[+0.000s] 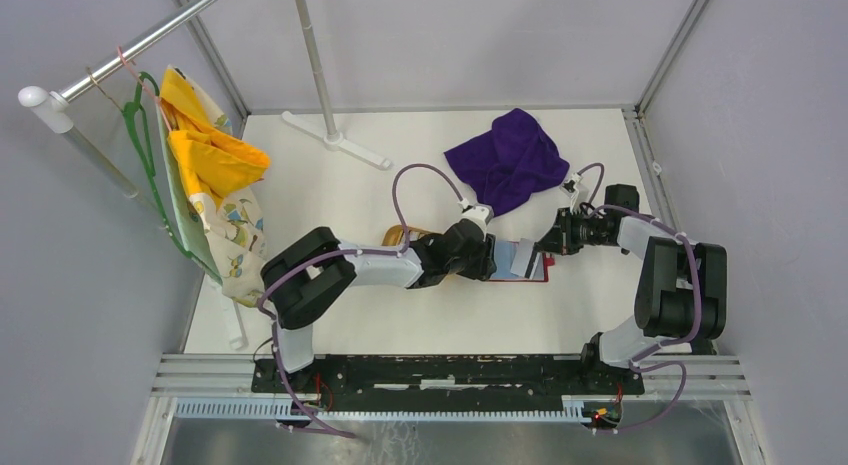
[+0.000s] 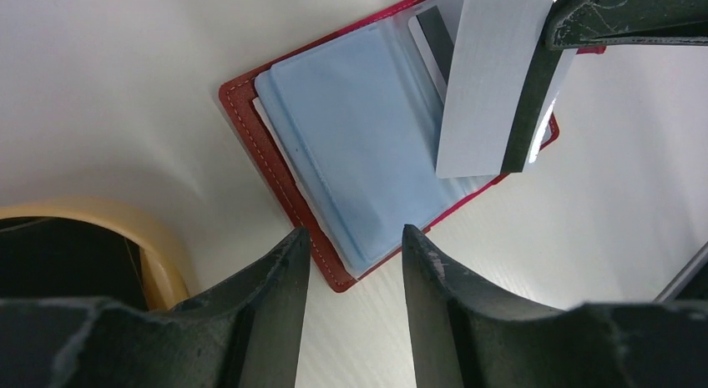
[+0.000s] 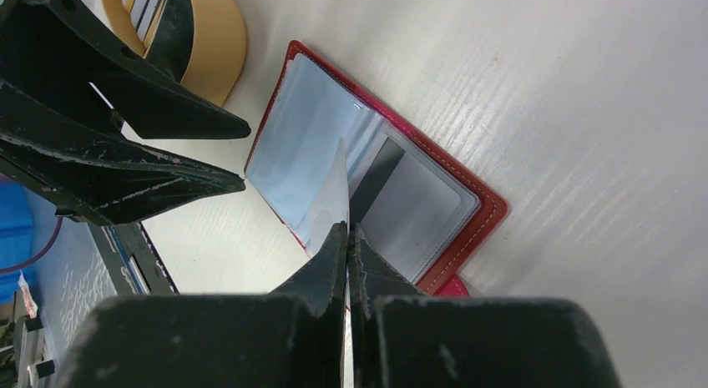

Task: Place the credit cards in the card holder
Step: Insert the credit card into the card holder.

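Pinching a white card (image 2: 482, 83) over the open card holder (image 2: 285, 188), right hand (image 3: 346, 234) low, left hand (image 2: 352, 242) half spread opposite.

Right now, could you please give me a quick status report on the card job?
Right gripper shut on white card, over open card holder. Left gripper open, empty, at holder's edge. Tray alongside, not blocking.

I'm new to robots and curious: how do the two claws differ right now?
The left gripper is open and empty; the right gripper is shut on a white card. The left gripper hangs at the left side of the card holder; the right gripper reaches in from the right, its card above the open pages. Both are black, two-fingered and aimed at the card holder.
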Robot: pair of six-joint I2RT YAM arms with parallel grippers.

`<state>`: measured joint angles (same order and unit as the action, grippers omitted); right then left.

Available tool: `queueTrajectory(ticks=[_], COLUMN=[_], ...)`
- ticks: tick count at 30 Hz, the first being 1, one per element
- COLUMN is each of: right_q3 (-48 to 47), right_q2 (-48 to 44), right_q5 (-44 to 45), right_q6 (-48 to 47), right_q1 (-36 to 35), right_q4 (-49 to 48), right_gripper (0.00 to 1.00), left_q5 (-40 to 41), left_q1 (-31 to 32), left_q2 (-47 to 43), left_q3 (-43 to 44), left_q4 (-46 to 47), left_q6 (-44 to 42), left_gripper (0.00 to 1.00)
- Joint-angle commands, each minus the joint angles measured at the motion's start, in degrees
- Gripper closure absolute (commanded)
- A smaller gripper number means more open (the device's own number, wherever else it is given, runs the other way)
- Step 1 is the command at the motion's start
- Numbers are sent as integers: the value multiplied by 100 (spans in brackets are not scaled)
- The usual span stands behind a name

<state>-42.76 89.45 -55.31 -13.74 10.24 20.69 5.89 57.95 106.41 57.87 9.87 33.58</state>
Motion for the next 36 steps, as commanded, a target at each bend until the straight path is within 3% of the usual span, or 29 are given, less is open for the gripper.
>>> queueTrajectory(ticks=[1,8,12,24,36], right_q3=[-61,38,40,-145,-518], right_q2=[-19,41,130,248,846], right_q5=[398,747,951,1682,1370], right_q6=[219,565,680,618,609], right_q1=[-11,-276,-408,-444,-602], right_q4=[-238,-488,-514,-9,297], right_gripper=[100,100,100,100,100], left_q5=[409,574,484,429,186], left_q1=[2,23,31,31,38], left_q2=[243,451,528,590,719], left_q3=[321,469,488,545,664], left_q4=[-346,-596,-600,-645,-621], left_q6=[-135,-185,-185,-245,-370], left_gripper=[48,49,58,65,65])
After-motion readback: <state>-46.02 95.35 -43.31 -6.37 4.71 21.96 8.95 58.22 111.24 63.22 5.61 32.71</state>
